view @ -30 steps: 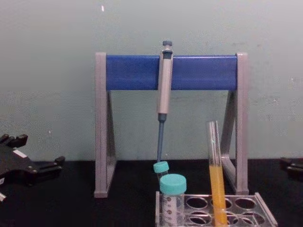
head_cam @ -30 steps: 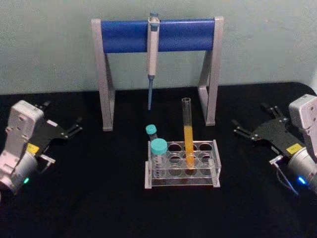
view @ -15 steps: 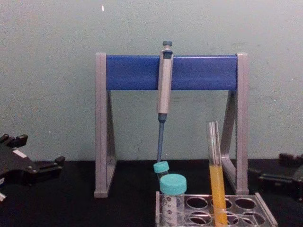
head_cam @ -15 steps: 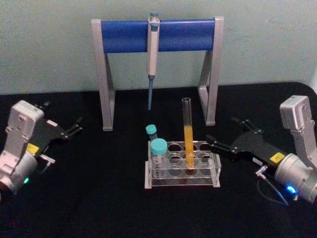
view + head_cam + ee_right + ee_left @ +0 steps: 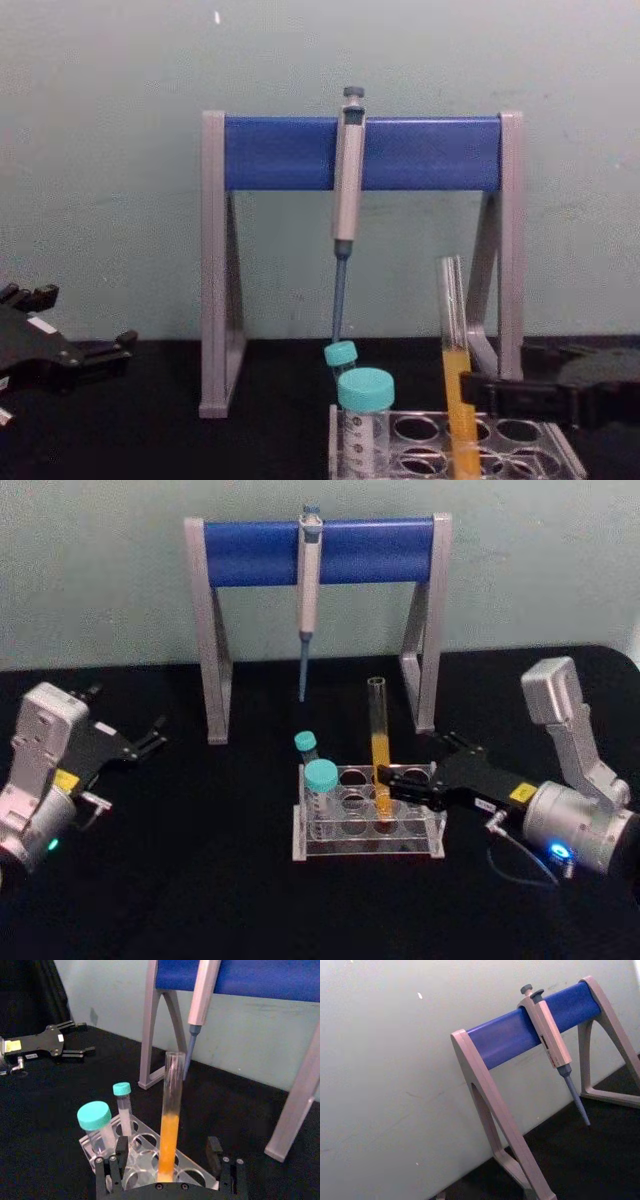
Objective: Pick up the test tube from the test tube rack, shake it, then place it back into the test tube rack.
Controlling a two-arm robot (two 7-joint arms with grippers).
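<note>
Illumination is even, diffuse and of moderate level. The pale wall (image 5: pixel 100 150) is uniformly lit. The black table cover (image 5: pixel 200 880) returns almost no light and carries no distinct shadows. A soft shadow lies on the wall beside the pipette stand (image 5: pixel 151 1025). Faint highlights mark the test tube rack (image 5: pixel 365 849).

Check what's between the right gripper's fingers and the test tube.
Nothing: right wrist view shows the right gripper's open fingers flanking the test tube, gaps bare. Left gripper parked far left.
</note>
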